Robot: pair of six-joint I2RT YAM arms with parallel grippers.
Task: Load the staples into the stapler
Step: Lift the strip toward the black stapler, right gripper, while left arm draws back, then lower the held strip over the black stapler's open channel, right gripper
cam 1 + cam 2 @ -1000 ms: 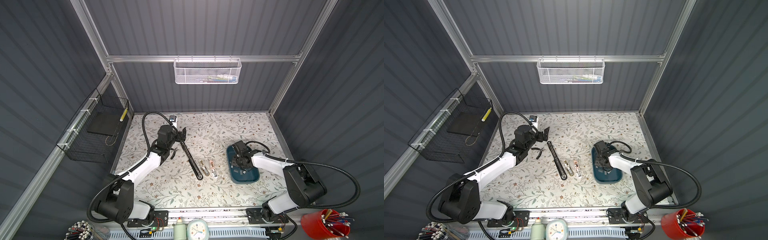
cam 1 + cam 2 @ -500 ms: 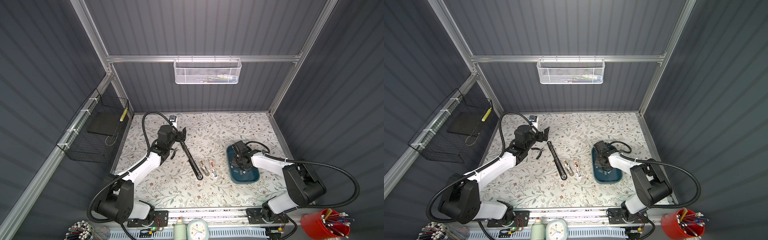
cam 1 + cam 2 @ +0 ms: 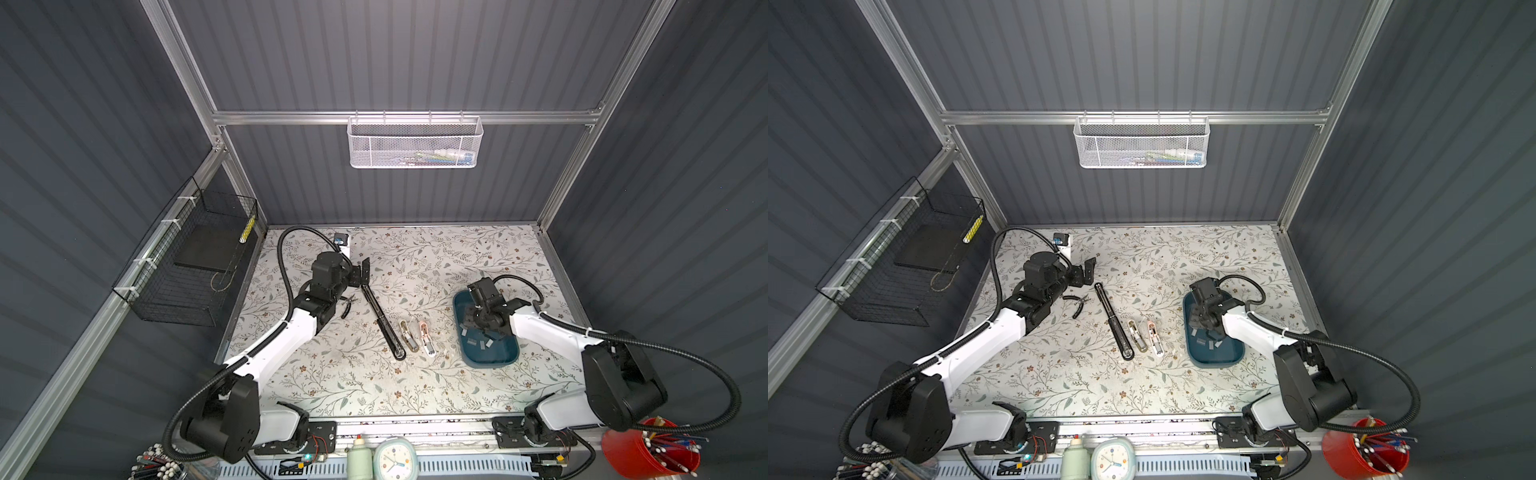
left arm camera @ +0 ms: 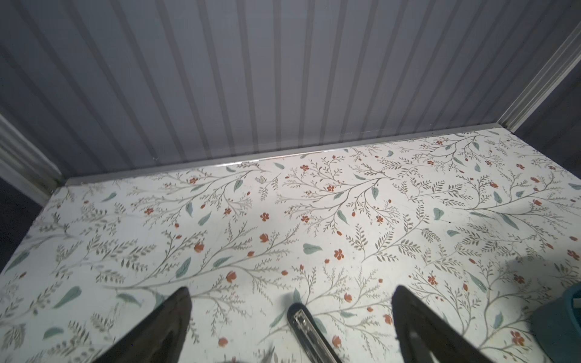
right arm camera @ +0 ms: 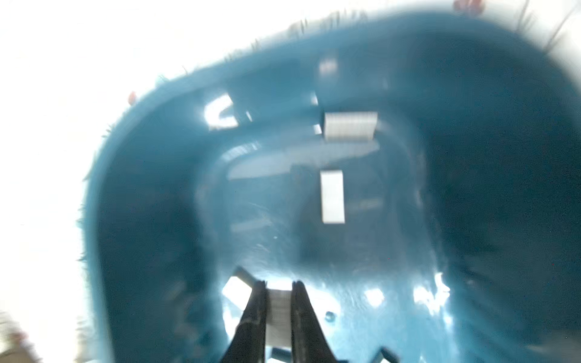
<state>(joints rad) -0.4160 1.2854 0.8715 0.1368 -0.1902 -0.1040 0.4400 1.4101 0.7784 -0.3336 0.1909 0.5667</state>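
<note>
Two grippers, two states. My right gripper point(image 5: 278, 290) stands inside the blue tray point(image 5: 151, 195); its fingers point(image 5: 256, 309) are drawn narrow and clamp one staple strip point(image 5: 278, 309), which fills the gap between them; the wrist view is blurred, so I cannot tell whether the strip is lifted off the tray floor. Just outside one of these fingers lies a second strip point(image 5: 235, 289); well beyond the fingertips lie further loose staples point(image 5: 332, 196), one flat on the tray floor and one point(image 5: 350, 125) on the slope of the far wall; in a top view more pale strips point(image 3: 473, 341) show on the tray floor near the gripper.

My left gripper point(image 4: 292, 292) holds nothing; its fingers point(image 4: 169, 323) are spread wide. The far end of the long black stapler point(image 4: 306, 330) lies on the floral table cover point(image 4: 314, 204) between the two fingers, touching neither; its metal channel faces up. In both top views this gripper sits at that end of the stapler, and the stapler's length runs back past the fingers toward my base.

Two small staplers, one brass-toned point(image 3: 408, 336) and one pink-and-white point(image 3: 427, 338), lie side by side between the long black stapler and the tray; both are apart from all my fingers. Black pliers point(image 3: 347, 305) lie beside my left arm, behind the left fingers.
</note>
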